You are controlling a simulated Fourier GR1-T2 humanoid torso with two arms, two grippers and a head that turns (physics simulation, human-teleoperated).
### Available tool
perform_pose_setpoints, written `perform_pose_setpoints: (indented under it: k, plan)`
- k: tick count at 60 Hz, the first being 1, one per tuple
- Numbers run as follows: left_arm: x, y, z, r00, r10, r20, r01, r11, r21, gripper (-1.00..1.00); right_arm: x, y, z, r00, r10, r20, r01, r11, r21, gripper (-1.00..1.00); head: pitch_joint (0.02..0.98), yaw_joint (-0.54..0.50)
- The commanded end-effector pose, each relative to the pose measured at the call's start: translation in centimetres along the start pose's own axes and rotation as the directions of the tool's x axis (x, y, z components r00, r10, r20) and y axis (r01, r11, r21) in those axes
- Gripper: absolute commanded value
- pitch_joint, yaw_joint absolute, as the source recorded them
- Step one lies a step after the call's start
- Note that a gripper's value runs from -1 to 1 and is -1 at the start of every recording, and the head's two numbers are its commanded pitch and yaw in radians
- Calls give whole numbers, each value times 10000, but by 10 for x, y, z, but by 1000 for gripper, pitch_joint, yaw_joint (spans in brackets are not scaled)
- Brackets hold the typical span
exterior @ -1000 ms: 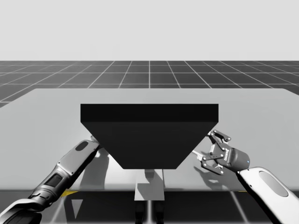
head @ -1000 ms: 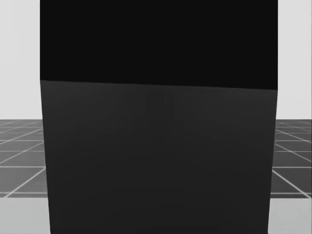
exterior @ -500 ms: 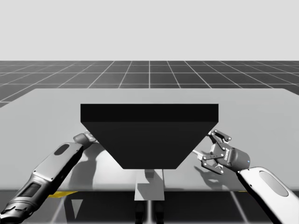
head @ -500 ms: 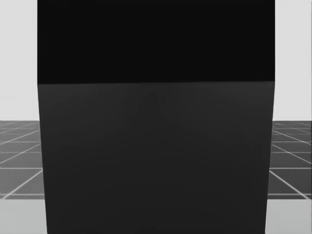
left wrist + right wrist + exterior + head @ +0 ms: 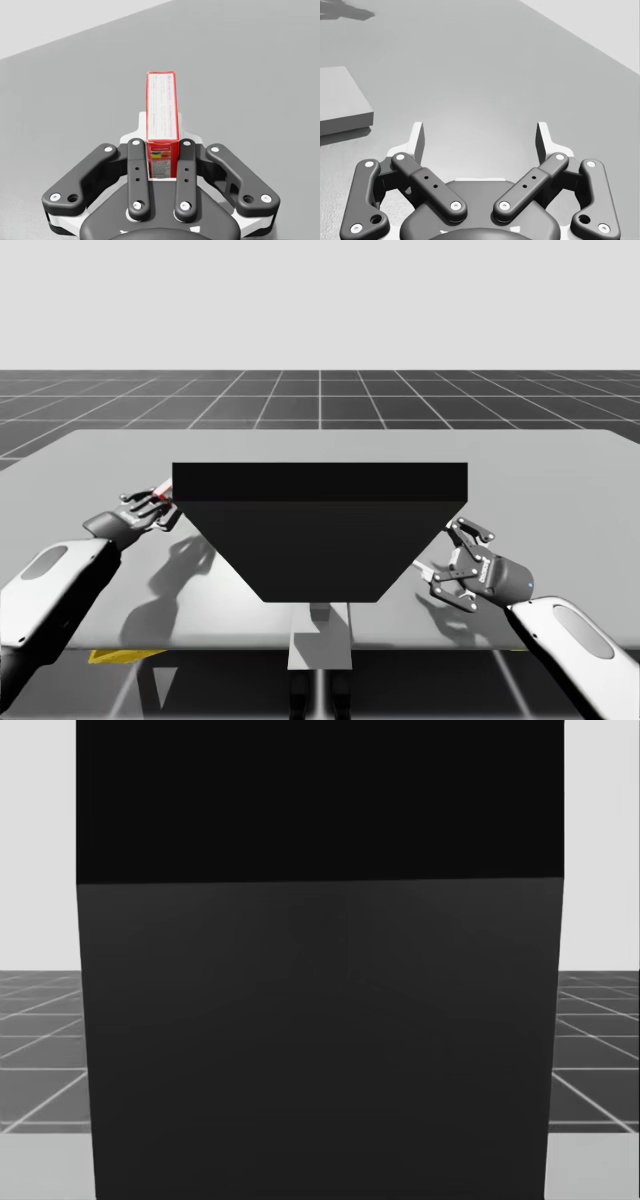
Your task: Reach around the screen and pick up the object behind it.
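Grey bench is stretching across the high view in front of a dark grid floor, and a black screen is standing at its middle and blocking most of the head view. At the left of the high view, just beside the screen's upper left corner, my left pincer is clamping a slim red box between both fingers, the box sticking out ahead of the fingertips. At the lower right, beside the screen's sloping right edge, my right pincer is hanging over the bench with its fingers spread wide apart.
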State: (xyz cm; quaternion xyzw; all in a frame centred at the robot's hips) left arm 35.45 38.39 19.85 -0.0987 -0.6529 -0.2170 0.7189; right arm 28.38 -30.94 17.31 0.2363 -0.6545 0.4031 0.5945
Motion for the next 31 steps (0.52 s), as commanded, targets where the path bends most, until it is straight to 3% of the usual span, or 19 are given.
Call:
perform_pose_setpoints:
  k: [1, 18, 24, 31]
  plan:
    - [40, 11, 4, 9959, -297, 860, 328, 9989, -349, 1000, -2, 0, 0, 10000, -34, -18, 34, 10000, -26, -1000, 122, -4]
    - [87, 13, 19, 9783, -727, 1943, 721, 9973, 101, 1000, -5, 0, 0, 10000, -63, -63, 63, 10000, -50, -1000, 122, -5]
    - [103, 8, 24, 9661, -855, 2435, 828, 9963, 214, 1000, -5, -1, 0, 9999, -89, -60, 88, 10000, -46, -1000, 121, -4]
    - [127, 2, 31, 9444, -1058, 3112, 972, 9943, 431, 1000, -6, -1, -1, 9999, -110, -97, 109, 9999, -52, -1000, 124, -5]
